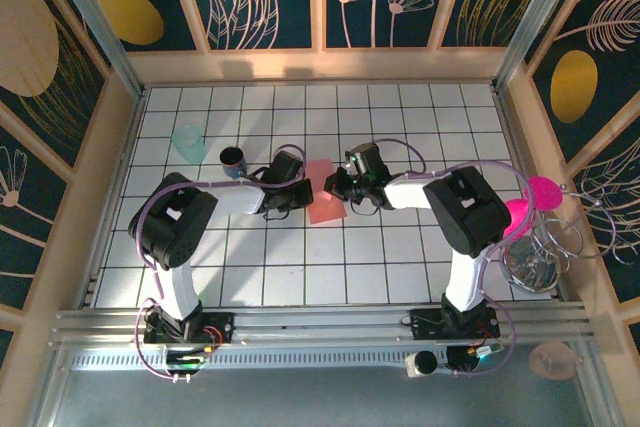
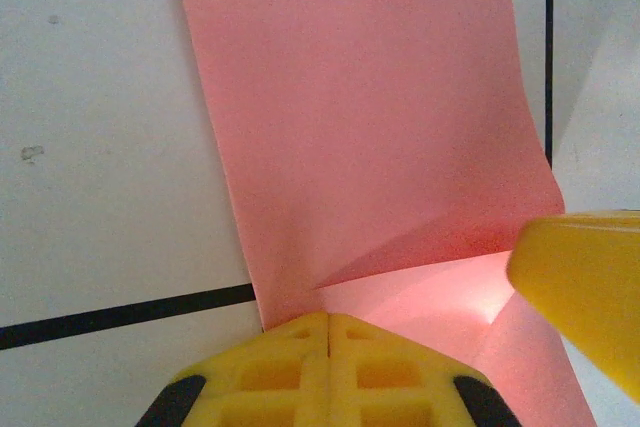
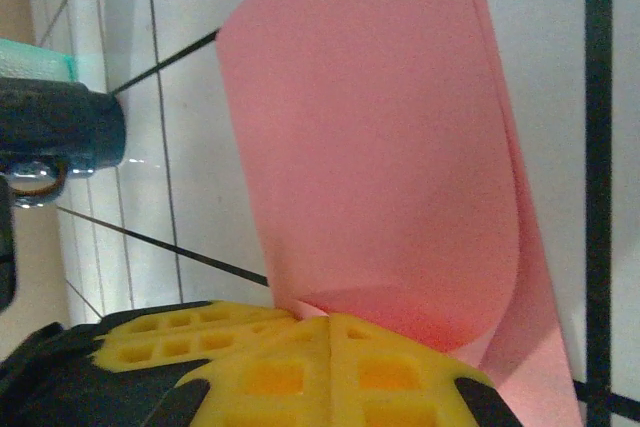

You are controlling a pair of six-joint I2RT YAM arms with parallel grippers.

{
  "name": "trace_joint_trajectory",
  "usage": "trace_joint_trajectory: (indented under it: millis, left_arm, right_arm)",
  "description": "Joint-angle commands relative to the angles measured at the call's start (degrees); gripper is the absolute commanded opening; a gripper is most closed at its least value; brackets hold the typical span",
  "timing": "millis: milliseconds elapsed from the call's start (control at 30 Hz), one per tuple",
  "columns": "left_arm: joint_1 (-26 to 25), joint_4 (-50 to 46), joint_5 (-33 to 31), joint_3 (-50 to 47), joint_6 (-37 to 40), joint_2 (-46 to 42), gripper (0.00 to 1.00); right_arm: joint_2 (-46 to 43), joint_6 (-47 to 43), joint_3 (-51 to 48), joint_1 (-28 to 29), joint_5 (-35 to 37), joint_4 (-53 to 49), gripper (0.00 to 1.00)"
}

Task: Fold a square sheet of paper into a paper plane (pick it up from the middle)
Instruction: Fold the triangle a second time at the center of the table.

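Note:
The square sheet of paper point(image 1: 325, 193) lies salmon-pink on the white tiles in the middle of the table, bent over on itself. My left gripper point(image 1: 301, 191) is at its left edge and my right gripper point(image 1: 338, 187) at its right edge, tips nearly meeting. In the left wrist view the yellow jaws point(image 2: 328, 319) are shut on the paper's point(image 2: 360, 117) near edge, where a lifted flap starts; the right gripper's yellow finger point(image 2: 590, 297) pokes in beside it. The right wrist view has shut jaws point(image 3: 330, 319) pinching the paper point(image 3: 380, 137), which curls up and over.
A dark mug point(image 1: 232, 159) and a pale teal cup point(image 1: 188, 142) stand left of the left gripper; the mug point(image 3: 60, 132) also appears in the right wrist view. A wire rack point(image 1: 545, 247) with round magenta discs point(image 1: 545, 192) stands at the right wall. Wooden walls enclose the table.

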Motion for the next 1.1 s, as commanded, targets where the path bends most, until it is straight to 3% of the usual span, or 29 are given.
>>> trace_joint_trajectory:
  millis: [0, 300, 500, 767, 1067]
  left_arm:
    - [0.1, -4.0, -1.5, 0.5, 1.2, 1.8, 0.0]
    - [0.1, -4.7, -1.8, 0.5, 2.1, 1.3, 0.0]
    - [0.1, -2.3, 1.3, 2.3, 2.8, -3.4, 0.0]
    - [-1.8, 1.9, 4.2, -2.5, -3.0, -10.2, 0.0]
    - [-5.0, 2.4, 5.3, -4.2, -6.6, -8.6, 0.0]
  right_arm:
    - [1.4, -2.4, 1.5, -0.8, 0.0, -2.9, 0.0]
    - [3.8, -1.0, 1.1, -1.2, 3.4, -6.6, 0.0]
    - [4.6, 0.6, 1.2, -1.1, 5.3, -9.0, 0.0]
    - [5.8, 3.6, 0.6, -1.0, 6.1, -10.2, 0.0]
    - [6.3, 4.3, 0.4, -1.1, 6.4, -10.6, 0.0]
